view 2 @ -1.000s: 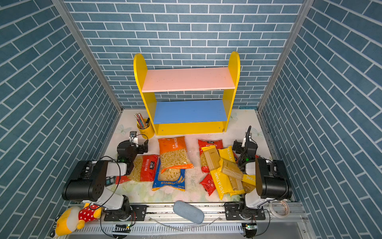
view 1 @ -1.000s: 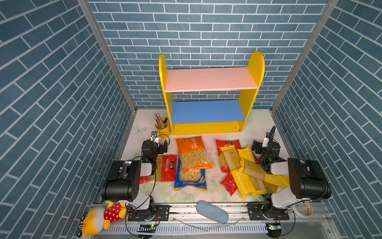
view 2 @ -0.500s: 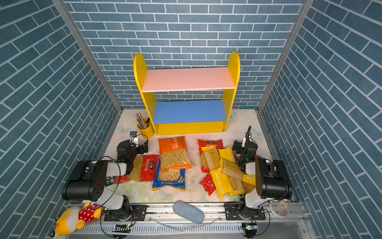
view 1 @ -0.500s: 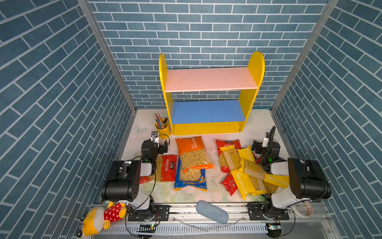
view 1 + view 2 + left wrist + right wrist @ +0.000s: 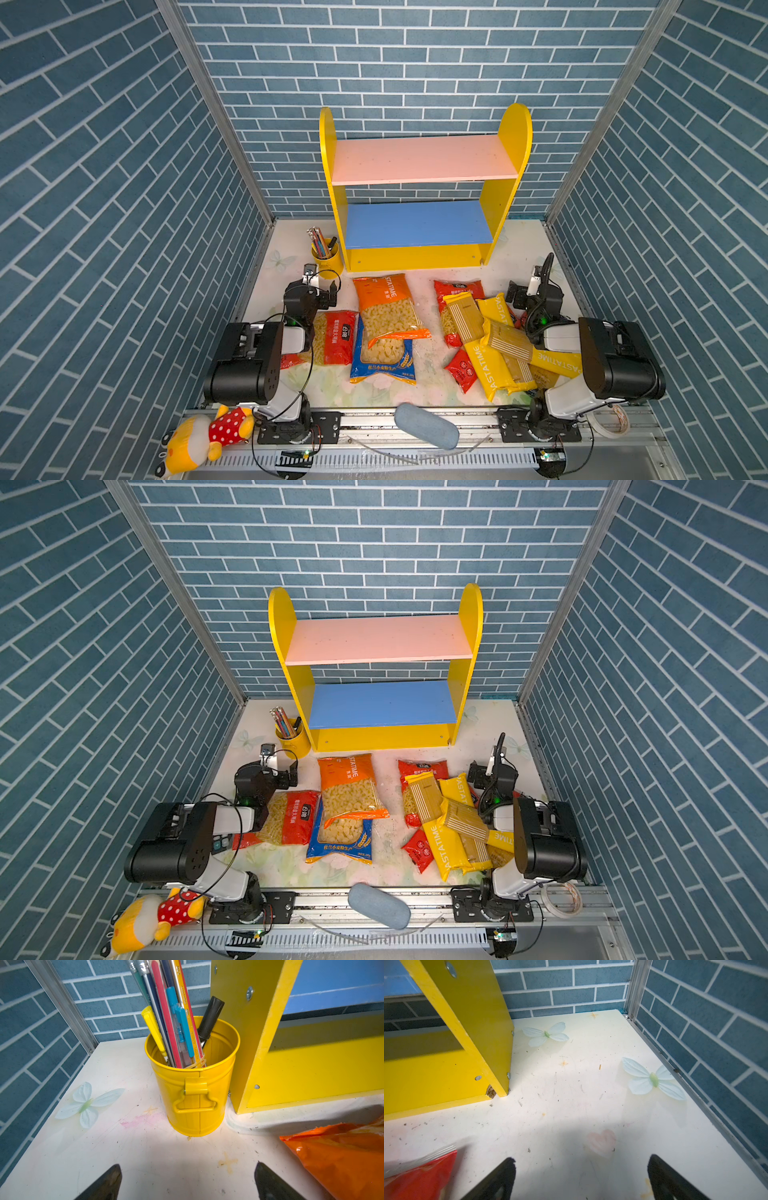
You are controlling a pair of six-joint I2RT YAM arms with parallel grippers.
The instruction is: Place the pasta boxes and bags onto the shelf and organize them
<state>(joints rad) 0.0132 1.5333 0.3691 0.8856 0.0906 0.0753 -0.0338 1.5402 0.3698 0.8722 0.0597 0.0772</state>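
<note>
The left gripper (image 5: 187,1166) is spread wide and holds nothing, low over the table (image 5: 83,1157) facing the pencil cup (image 5: 193,1101). The right gripper (image 5: 582,1158) is likewise wide apart and empty, near a side panel of the shelf (image 5: 419,160). The pasta packs (image 5: 384,303) lie on the table in front of the shelf, several overlapping.

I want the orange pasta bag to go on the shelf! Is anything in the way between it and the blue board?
Nothing visible. The orange macaroni bag lies just in front of the shelf, and the blue lower board is bare. The yellow pencil cup stands beside the shelf, not in the bag's path.
</note>
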